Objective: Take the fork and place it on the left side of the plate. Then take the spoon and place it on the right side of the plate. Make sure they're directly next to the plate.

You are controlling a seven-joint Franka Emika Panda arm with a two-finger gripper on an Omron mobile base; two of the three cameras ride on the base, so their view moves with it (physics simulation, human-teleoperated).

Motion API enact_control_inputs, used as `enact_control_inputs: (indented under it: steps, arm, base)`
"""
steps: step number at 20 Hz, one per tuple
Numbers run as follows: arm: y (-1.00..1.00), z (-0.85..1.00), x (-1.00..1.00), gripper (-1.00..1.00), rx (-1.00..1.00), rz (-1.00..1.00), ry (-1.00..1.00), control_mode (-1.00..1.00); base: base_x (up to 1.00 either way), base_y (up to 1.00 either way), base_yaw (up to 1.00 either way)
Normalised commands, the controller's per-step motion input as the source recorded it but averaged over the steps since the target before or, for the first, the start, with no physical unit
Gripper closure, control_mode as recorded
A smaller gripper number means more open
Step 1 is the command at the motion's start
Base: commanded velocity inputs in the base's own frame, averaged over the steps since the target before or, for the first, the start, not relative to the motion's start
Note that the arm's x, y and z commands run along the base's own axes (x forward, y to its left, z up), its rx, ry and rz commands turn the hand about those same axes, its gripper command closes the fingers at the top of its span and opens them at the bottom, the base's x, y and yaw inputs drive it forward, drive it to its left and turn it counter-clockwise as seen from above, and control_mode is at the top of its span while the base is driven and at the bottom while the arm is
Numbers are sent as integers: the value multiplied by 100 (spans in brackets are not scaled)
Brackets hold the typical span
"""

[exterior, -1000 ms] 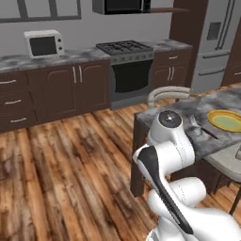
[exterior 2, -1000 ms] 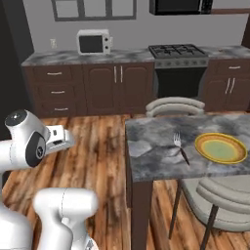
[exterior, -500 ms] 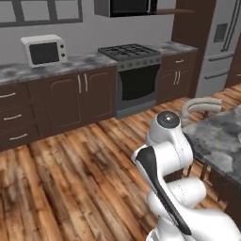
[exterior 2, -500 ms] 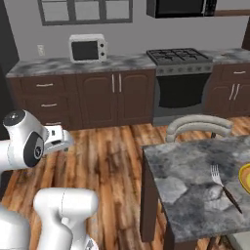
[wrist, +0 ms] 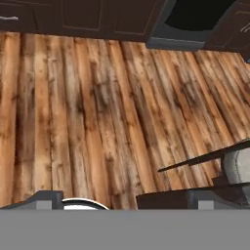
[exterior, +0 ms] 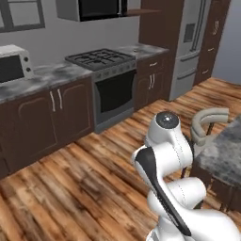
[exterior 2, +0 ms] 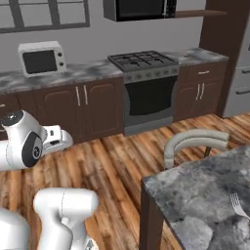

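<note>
Your fork point(exterior 2: 238, 205) is at the right edge of the right base view — silver tines flat on the grey marbled table point(exterior 2: 205, 190), handle cut off by the frame. Nothing else sits on the part of the tabletop you can see.

Gripper state: can't tell. The hand view looks down at the wood-plank floor point(wrist: 97, 112), and the fingertips aren't clear enough to judge the gap.

Containers: the microwave point(exterior 2: 42, 58) (white box, dark door, shut) sits on the speckled grey counter point(exterior 2: 78, 73). The oven point(exterior 2: 149, 100) under the gas stove point(exterior 2: 141, 60) has a dark glass door, closed. The dark brown cabinets point(exterior 2: 95, 105) have slim metal handles, all shut.

Materials and shapes: the floor is warm striped timber with a glossy sheen. A chair point(exterior 2: 195, 144) with a curved pale backrest is tucked at the table's far side — you see it in the left base view too point(exterior: 209, 122). The steel fridge point(exterior: 190, 44) is at right, beside tall dark panelling.
</note>
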Motion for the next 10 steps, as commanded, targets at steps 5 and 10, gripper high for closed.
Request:
enact_control_inputs:
  steps: [5,10]
  arm:
    - [0,0,0,-100,0,0,0,100]
    - [0,0,0,-100,0,0,0,100]
  base:
    - [87,65,-44]
    - [86,54,-43]
